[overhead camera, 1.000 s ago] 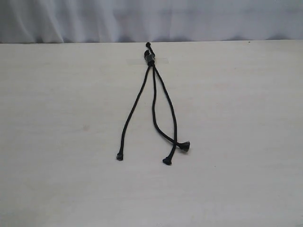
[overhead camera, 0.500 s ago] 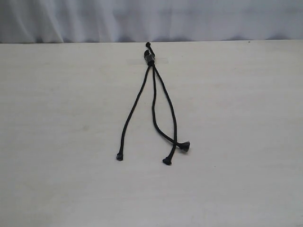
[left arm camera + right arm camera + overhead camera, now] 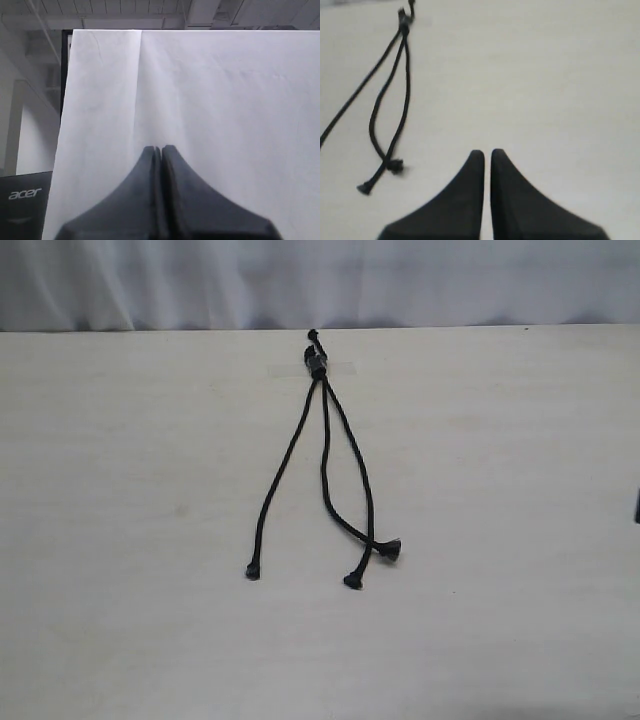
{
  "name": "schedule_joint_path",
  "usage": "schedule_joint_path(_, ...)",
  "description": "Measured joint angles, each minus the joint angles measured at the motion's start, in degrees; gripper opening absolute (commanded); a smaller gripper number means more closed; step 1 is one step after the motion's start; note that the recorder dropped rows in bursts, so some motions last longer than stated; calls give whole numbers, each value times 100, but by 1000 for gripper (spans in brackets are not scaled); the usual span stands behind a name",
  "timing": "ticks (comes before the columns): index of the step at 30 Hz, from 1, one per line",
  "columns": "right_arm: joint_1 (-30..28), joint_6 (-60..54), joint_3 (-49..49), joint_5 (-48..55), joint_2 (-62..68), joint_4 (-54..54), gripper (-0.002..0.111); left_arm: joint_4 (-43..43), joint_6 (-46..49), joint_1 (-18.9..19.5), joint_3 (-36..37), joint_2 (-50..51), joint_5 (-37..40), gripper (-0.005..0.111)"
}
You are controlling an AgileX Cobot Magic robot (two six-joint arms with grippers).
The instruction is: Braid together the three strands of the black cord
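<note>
The black cord lies on the pale table, its knot (image 3: pixel 317 364) at the far side under a strip of clear tape (image 3: pixel 341 368). The three strands fan toward the near side. The left strand (image 3: pixel 280 472) lies alone and ends in a tip (image 3: pixel 253 571). The other two cross near their tips (image 3: pixel 392 549) (image 3: pixel 353 581). In the right wrist view the knot (image 3: pixel 404 26) and the crossed strands (image 3: pixel 390 161) lie well off to one side of my right gripper (image 3: pixel 487 154), which is shut and empty over bare table. My left gripper (image 3: pixel 161 149) is shut, empty, and faces a white curtain.
A white curtain (image 3: pixel 320 280) hangs behind the table's far edge. A dark sliver of the right arm (image 3: pixel 637 506) shows at the right edge of the exterior view. The left wrist view shows a black monitor (image 3: pixel 25 200) beside the curtain.
The cord has not moved. A dark sliver of the right arm has come in at the right edge of the exterior view.
</note>
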Motion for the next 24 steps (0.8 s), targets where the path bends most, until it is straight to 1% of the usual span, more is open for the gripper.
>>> schedule_joint_path(2, 0, -419, -207, 109, 725, 538, 4, -123, -52, 0, -13, 8, 56, 0)
schedule_joint_path(3, 0, -637, -341, 139, 1009, 850, 4, -340, -137, 0, -81, 0, 368, 0)
schedule_joint_path(4, 0, -941, -496, 168, 1355, 1163, 4, -688, -155, 0, -230, 8, 910, 0)
schedule_joint_path(6, 0, -1449, -834, 300, 2010, 1682, 4, -1356, 130, 49, -659, 35, 2079, 0)
schedule_joint_path(7, 0, -1660, -1044, 405, 2322, 1917, 4, -1556, 354, 95, -903, 142, 2638, 0)
schedule_joint_path(8, 25, -1814, -1261, 508, 2624, 2080, 4, -1672, 464, 150, -1108, 288, 3031, 0)
schedule_joint_path(9, 91, -1916, -1476, 604, 2915, 2168, 4, -1743, 504, 237, -1425, 605, 3557, 0)
schedule_joint_path(10, 175, -1978, -1644, 670, 3145, 2186, 4, -1788, 513, 306, -1647, 873, 3885, 0)
schedule_joint_path(14, 925, -2054, -2376, 823, 4142, 2035, 4, -1800, 517, 618, -2737, 2554, 5499, 0)
schedule_joint_path(15, 1144, -2030, -2546, 839, 4381, 1938, 4, -1767, 517, 682, -2997, 3175, 6001, 0)
schedule_joint_path(17, 1512, -1834, -2853, 860, 4835, 1635, 4, -1669, 517, 726, -3419, 4029, 6614, 0)
schedule_joint_path(18, 1697, -1636, -3019, 860, 5047, 1406, 4, -1598, 504, 728, -3661, 4668, 7026, 0)
schedule_joint_path(20, 2000, -1222, -3312, 860, 5401, 879, 4, -1474, 436, 738, -3931, 5501, 7481, 0)
schedule_joint_path(21, 2155, -988, -3464, 860, 5582, 554, 4, -1452, 411, 738, -4079, 6108, 7630, 0)
schedule_joint_path(24, 2539, -491, -3899, 860, 6052, -158, 6, -1452, 399, 726, -4240, 7249, 7814, 0)
